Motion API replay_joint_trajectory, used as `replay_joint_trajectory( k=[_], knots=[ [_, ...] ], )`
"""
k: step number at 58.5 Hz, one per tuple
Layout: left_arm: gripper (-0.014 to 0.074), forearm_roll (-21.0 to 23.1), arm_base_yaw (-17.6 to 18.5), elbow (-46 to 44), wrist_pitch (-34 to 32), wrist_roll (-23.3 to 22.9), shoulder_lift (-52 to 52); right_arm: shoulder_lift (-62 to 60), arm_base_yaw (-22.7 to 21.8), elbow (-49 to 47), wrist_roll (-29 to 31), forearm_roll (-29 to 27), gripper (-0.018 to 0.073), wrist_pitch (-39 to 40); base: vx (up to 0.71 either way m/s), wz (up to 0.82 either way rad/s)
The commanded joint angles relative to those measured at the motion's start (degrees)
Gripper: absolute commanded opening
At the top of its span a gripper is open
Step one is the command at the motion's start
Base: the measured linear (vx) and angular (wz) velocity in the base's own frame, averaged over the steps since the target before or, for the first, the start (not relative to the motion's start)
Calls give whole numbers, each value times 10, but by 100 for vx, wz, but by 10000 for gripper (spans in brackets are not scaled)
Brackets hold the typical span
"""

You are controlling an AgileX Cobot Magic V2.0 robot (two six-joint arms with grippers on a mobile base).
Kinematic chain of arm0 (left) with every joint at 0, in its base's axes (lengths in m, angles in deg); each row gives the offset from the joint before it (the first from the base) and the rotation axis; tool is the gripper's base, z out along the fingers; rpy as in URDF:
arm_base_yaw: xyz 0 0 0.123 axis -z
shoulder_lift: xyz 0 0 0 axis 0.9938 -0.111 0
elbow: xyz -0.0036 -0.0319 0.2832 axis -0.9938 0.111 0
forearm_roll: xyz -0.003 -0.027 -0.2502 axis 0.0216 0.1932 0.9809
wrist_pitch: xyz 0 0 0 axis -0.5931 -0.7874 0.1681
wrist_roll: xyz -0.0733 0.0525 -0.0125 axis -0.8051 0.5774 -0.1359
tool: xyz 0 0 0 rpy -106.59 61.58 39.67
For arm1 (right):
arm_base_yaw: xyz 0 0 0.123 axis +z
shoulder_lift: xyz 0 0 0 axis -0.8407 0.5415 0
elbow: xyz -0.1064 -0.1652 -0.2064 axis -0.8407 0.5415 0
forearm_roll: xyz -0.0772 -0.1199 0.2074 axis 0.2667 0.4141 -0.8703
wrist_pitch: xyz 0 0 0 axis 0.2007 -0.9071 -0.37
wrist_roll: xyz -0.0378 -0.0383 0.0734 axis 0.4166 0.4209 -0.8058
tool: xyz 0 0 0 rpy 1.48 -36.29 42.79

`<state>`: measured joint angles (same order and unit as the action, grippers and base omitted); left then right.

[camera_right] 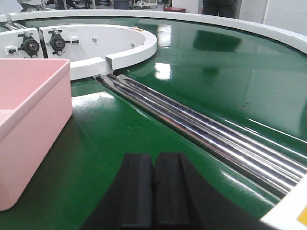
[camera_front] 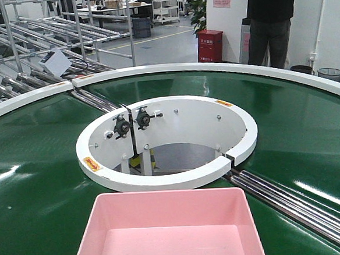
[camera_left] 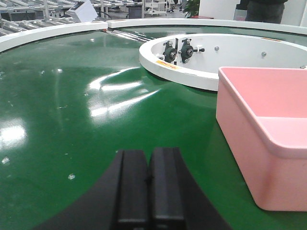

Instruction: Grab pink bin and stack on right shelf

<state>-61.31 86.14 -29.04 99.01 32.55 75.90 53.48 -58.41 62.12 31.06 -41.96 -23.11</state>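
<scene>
- Left wrist view: the left gripper (camera_left: 149, 160) sits at 6 o'clock in the frame. Its two black fingers are pressed together with nothing between them, just above the green conveyor belt (camera_left: 67, 120).
- The pink bin (camera_left: 264, 129) stands on the belt at 3 o'clock from this gripper, near it but apart, and it is upright.
- Right wrist view: the right gripper (camera_right: 154, 163) is also at 6 o'clock, with its black fingers closed flat against each other and gripping nothing.
- Here the pink bin (camera_right: 29, 124) is at 9 o'clock, so it sits between the two grippers, and neither touches it.
- Shiny steel rollers (camera_right: 206, 134) cross the belt from 11 o'clock to 4 o'clock, just beside the right gripper.
- Front view: the pink bin (camera_front: 166, 233) fills the 6 o'clock edge and looks empty.
- The white inner ring (camera_front: 168, 179) of the conveyor lies just beyond it at 12 o'clock.
- A person in dark clothes (camera_front: 276, 15) stands far off at 1 o'clock.
</scene>
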Motion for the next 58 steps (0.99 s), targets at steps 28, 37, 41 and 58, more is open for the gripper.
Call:
replay_joint_trajectory(
  k=[28,37,41,58],
  knots=[
    [-5,2,2,4,-91,-4,-5,-1,1,0,5,8,-11,46,0,0],
    [-5,2,2,4,-91,-3,-5,-1,1,0,7,9,-11,46,0,0],
    [-5,2,1,4,-95,-3,-5,-1,1,0,7,9,-11,46,0,0],
    [-5,7,1,4,-252,-10,-5,-1,0,-1,6,8,-11,178,0,0]
  ],
)
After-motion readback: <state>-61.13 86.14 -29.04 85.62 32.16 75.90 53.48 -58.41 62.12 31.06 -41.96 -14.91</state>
